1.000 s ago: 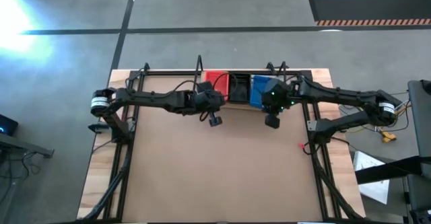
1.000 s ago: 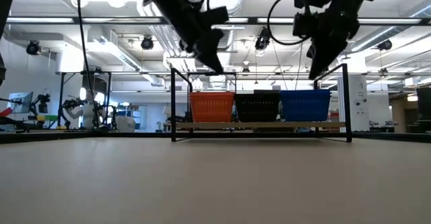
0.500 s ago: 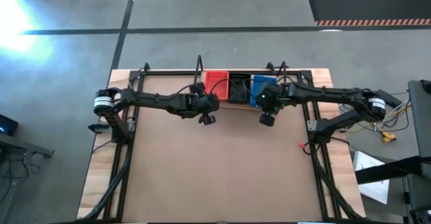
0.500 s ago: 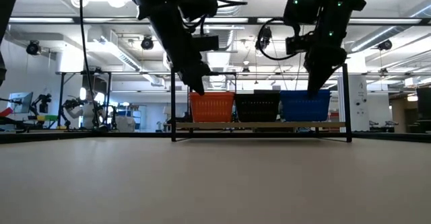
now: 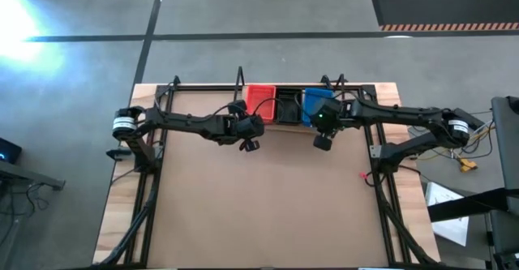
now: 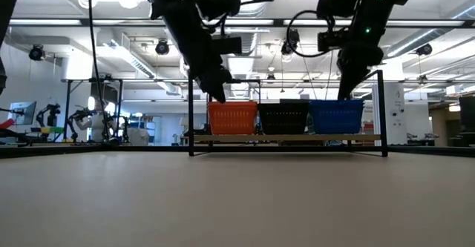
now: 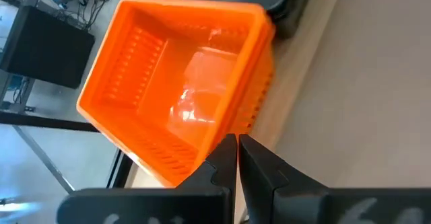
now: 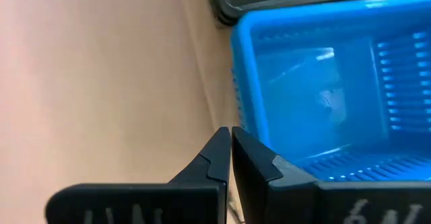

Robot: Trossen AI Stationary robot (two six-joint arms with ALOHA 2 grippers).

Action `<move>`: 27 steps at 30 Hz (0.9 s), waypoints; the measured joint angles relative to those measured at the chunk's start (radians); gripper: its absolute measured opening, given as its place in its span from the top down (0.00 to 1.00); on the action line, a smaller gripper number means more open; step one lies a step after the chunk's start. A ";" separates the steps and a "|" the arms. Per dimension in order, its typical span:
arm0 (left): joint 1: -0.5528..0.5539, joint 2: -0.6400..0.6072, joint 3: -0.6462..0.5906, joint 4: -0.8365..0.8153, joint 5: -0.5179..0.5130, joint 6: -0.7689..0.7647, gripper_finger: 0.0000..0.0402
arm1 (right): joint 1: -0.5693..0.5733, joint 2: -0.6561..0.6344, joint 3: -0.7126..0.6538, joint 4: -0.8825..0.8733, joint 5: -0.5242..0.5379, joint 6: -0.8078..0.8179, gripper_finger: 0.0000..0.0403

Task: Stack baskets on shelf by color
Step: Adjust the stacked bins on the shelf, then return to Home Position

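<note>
Tabletop (image 5: 259, 197): broad brown board, bare over most of its surface, carried on a pale wooden bench with black frame rails.

Shelf (image 6: 286, 138): flat light-coloured plank at the table's far edge, with upright black wire posts at its ends; it carries three baskets side by side in a row.

Blue basket (image 5: 313, 105): perforated plastic tray with sloped walls, standing upright at the end of the row nearest the right arm. In the right wrist view its slotted sides and glossy floor show (image 8: 323, 96).

Black basket (image 5: 287, 106): same form, in the middle, touching or just beside both neighbours.

Orange basket (image 5: 260, 100): reddish-orange from above, bright orange in the left wrist view (image 7: 182, 96); it stands at the end nearest the left arm, with slotted walls and a shiny patch on its floor.

Left arm: reaches in from the table's left edge and stretches across toward the shelf. Left gripper (image 5: 249, 143) hangs above the tabletop just in front of the orange basket, fingers pressed together with nothing between them.

Right arm: reaches in from the right edge in mirrored pose. Right gripper (image 5: 321, 143) hangs above the table just in front of the blue basket, fingers likewise together and empty.
</note>
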 joint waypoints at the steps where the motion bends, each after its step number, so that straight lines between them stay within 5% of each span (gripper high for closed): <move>1: -0.007 -0.001 0.004 -0.002 0.000 0.000 1.00 | 0.006 -0.008 0.000 0.000 -0.004 -0.001 0.98; 11: -0.056 -0.013 0.088 0.000 0.014 -0.056 1.00 | 0.096 -0.134 -0.040 0.081 -0.013 0.036 0.98; 15: -0.099 -0.040 0.089 0.001 0.044 -0.056 1.00 | 0.160 -0.186 -0.095 0.188 -0.100 0.059 0.98; 19: -0.126 -0.088 0.053 0.030 0.148 -0.087 1.00 | 0.221 -0.257 -0.200 0.409 -0.194 0.126 0.98; 27: -0.192 -0.229 -0.139 0.181 0.159 -0.161 1.00 | 0.364 -0.449 -0.422 0.751 -0.235 0.189 0.98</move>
